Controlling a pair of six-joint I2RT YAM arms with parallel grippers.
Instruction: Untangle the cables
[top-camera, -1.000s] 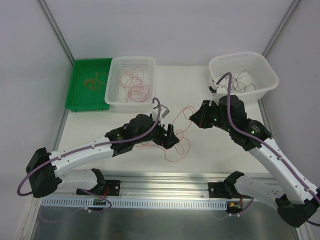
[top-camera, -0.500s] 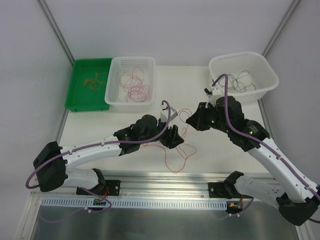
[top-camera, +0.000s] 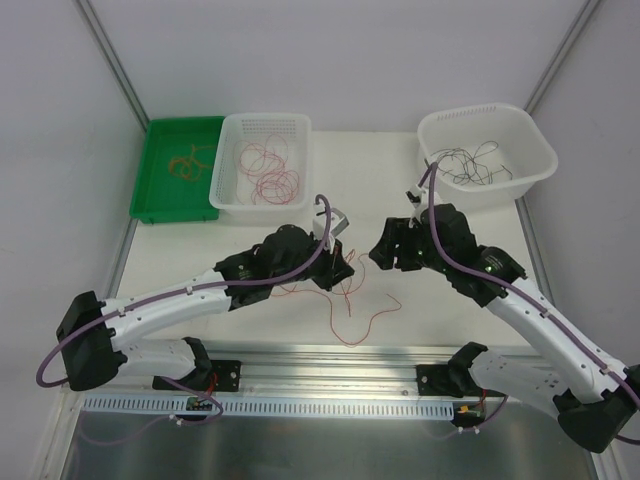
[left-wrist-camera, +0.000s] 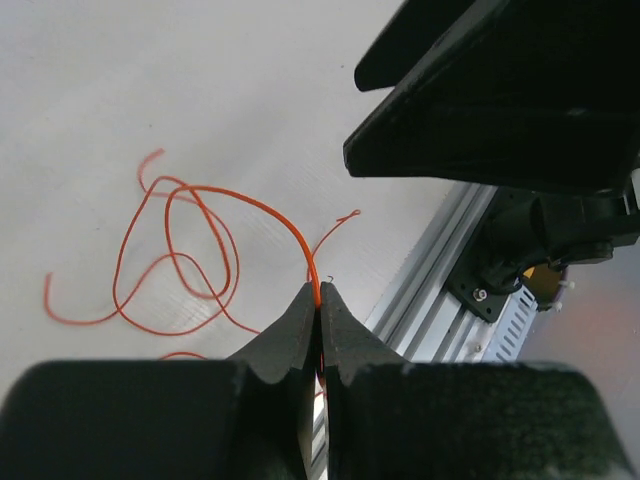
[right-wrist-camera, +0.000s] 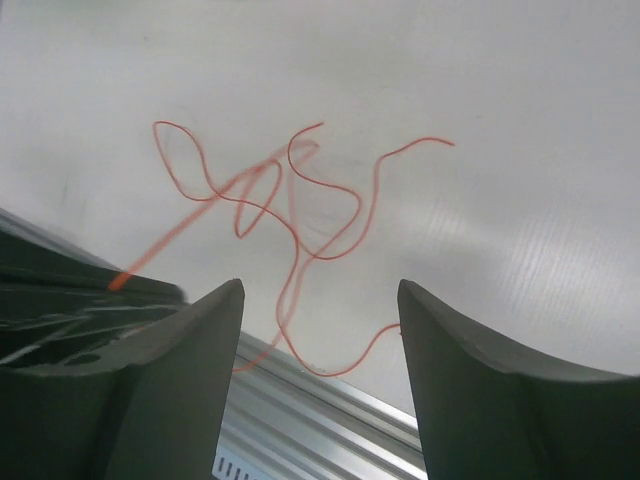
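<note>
Well above the tabletop (top-camera: 365, 175), the left gripper (left-wrist-camera: 318, 292) is shut on a red cable (left-wrist-camera: 200, 190), and the right gripper (right-wrist-camera: 320, 288) stands wide, holding nothing. The step seems to be pulling this cable free, so the next move calls for a slow lift. The cable lies between the arms in loose curls with no straight axis, trailing from the pinch toward the near right.

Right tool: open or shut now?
Open. In the right wrist view the right tool's fingers stand wide apart, with the table and a loose red cable showing between them; nothing is gripped.
</note>
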